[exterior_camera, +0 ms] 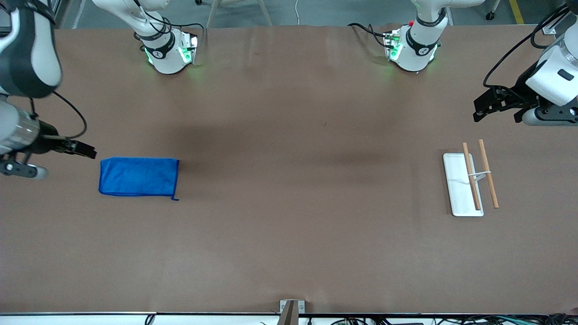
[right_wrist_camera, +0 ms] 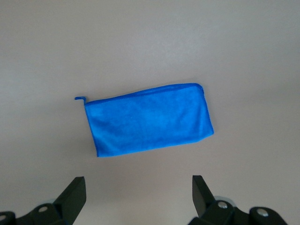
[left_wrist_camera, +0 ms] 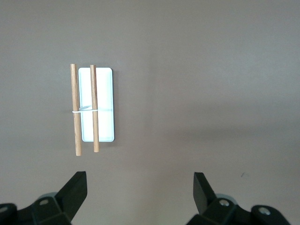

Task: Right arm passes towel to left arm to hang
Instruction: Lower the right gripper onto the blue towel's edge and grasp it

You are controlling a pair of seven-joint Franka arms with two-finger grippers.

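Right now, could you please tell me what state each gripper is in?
Left gripper: open, holding nothing, up over the table near the rack.
Right gripper: open, holding nothing, beside the towel, which lies flat on the table.

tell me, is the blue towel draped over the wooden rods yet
No, the towel lies folded flat on the table toward the right arm's end, while the rack stands bare toward the left arm's end.

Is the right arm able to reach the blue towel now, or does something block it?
Probably yes. The right gripper hangs open beside the towel, which lies flat with bare table all around it.
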